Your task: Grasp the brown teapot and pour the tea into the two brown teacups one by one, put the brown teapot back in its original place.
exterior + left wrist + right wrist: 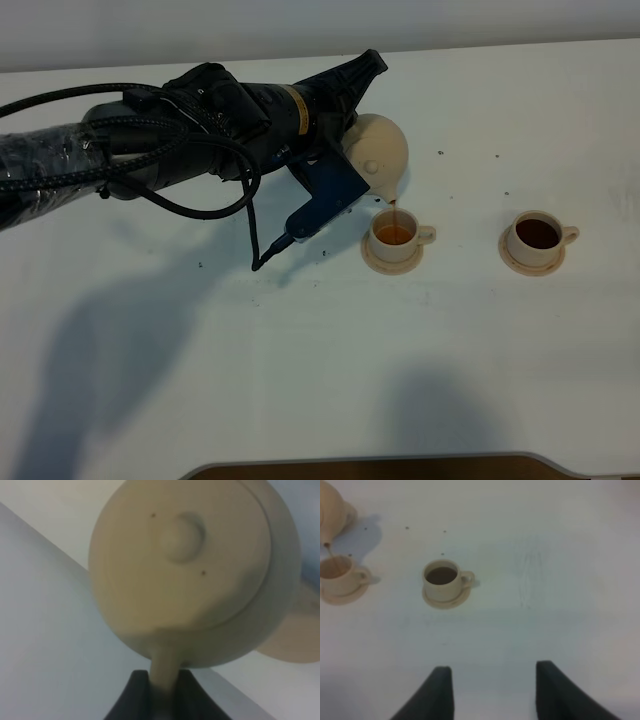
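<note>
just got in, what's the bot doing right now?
The left gripper is shut on the brown teapot by its handle, tipping it so tea streams into the nearer teacup, partly filled. The farther teacup already holds dark tea. The right gripper hangs open above the table, holding nothing.

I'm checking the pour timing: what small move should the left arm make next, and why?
Probably hold the tilt briefly. The left claw grips the teapot by its handle, and a thin stream falls into the cup under the spout, whose tea looks pale and shallow, while the other cup looks dark and full.
</note>
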Robot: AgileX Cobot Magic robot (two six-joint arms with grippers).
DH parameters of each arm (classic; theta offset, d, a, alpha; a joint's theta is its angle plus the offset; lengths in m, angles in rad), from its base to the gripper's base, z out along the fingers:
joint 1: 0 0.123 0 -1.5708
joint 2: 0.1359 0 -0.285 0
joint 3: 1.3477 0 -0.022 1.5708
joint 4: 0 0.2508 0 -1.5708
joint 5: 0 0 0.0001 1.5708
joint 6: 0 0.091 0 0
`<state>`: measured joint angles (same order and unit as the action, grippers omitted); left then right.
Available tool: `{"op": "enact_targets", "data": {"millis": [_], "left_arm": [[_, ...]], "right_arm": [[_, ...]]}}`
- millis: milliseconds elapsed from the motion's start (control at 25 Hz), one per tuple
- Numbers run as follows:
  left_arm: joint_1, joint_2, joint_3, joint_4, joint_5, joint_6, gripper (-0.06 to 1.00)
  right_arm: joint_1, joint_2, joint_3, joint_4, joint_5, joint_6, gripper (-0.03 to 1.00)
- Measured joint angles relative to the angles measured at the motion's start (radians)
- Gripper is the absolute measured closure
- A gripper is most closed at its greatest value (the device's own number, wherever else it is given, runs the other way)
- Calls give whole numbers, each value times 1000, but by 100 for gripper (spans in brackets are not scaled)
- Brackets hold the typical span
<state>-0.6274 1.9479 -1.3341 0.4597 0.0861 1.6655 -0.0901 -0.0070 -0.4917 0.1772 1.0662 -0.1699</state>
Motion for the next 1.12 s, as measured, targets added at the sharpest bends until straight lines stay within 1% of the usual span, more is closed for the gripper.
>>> {"op": "enact_targets", "data": {"millis": [160, 360, 640, 1000, 1120], "left_arm": [[0, 0, 0, 0, -25, 31, 84], [0, 0, 0, 0, -50, 41, 84], [-6, 0, 0, 0, -53, 81, 84], [-10, 0, 0, 0, -67, 91, 84], [-10, 0, 0, 0, -67, 113, 84]], "right_arm": [[0, 0, 0, 0, 0, 0, 56], [0, 0, 0, 0, 0, 0, 56], [0, 0, 0, 0, 0, 0, 56], [0, 0, 0, 0, 0, 0, 56], [0, 0, 0, 0, 0, 0, 56]]}}
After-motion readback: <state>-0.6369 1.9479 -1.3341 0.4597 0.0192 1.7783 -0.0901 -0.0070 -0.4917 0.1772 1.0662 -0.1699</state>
